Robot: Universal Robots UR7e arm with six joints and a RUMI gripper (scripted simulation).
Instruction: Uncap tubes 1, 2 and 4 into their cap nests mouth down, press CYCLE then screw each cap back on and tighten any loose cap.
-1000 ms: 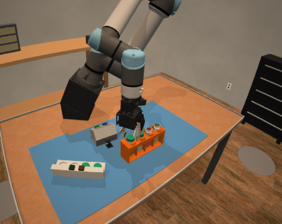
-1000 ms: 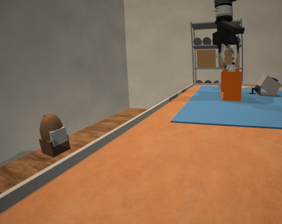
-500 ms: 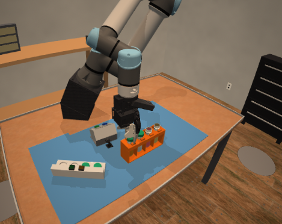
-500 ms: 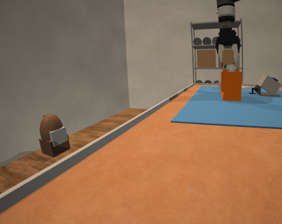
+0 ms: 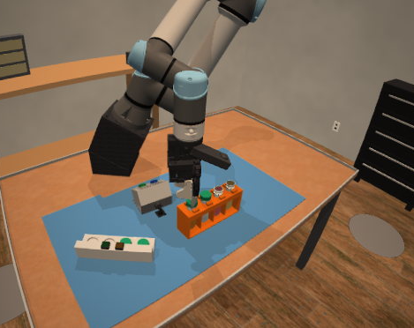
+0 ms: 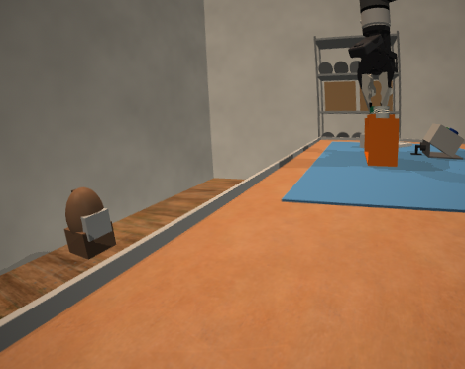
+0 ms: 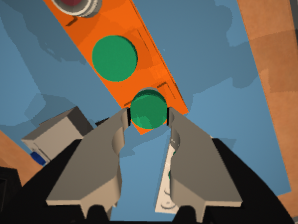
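Note:
My gripper (image 5: 192, 204) (image 6: 379, 108) (image 7: 149, 109) points down and is shut on the green cap of tube 4 (image 5: 189, 203) (image 7: 149, 111), at the near end of the orange decapping station (image 5: 184, 226) (image 6: 382, 141) (image 7: 145, 42). The green cap of tube 3 (image 5: 206, 196) (image 7: 114, 58) is on beside it. Tube 2 (image 5: 218, 190) and tube 1 (image 5: 230, 185) stand open. In the white cap tray (image 5: 116, 254), green caps lie in nest 1 (image 5: 143, 242) and nest 2 (image 5: 125, 241); nests 3 and 4 are empty. The green lamp (image 5: 105, 245) and amber lamp (image 5: 119, 246) look dark.
The grey key housing (image 5: 153, 196) (image 6: 442, 140) (image 7: 60, 132) stands beside the station, with the blue key (image 5: 154, 181) (image 7: 38, 158) and green key (image 5: 142, 185) on top. A small black piece (image 5: 161, 212) stands between housing and station.

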